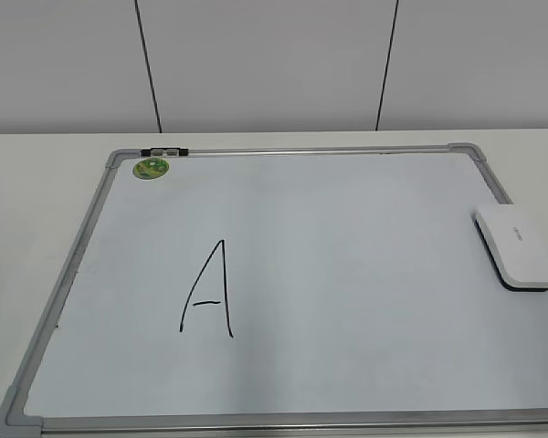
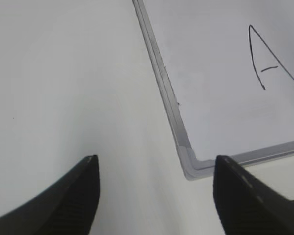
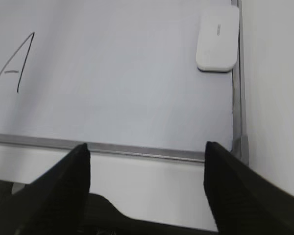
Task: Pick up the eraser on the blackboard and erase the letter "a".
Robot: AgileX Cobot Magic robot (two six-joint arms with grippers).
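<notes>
The eraser [image 1: 521, 246], a white rounded block with a dark underside, lies on the whiteboard [image 1: 347, 265] at its right edge. It also shows in the right wrist view [image 3: 216, 41], far ahead of my right gripper [image 3: 147, 145]. That gripper is open and empty over the table before the board's near frame. My left gripper [image 2: 157, 158] is open and empty over the table, left of the board's near-left corner [image 2: 191, 164]. No small lowercase "a" shows in any view. Neither gripper shows in the exterior view.
A large capital "A" [image 1: 208, 292] with a crossbar is drawn left of the board's centre; it also shows in both wrist views [image 2: 272, 58] [image 3: 14, 63]. A round green magnet [image 1: 151, 168] sits at the far-left corner. White table surrounds the board.
</notes>
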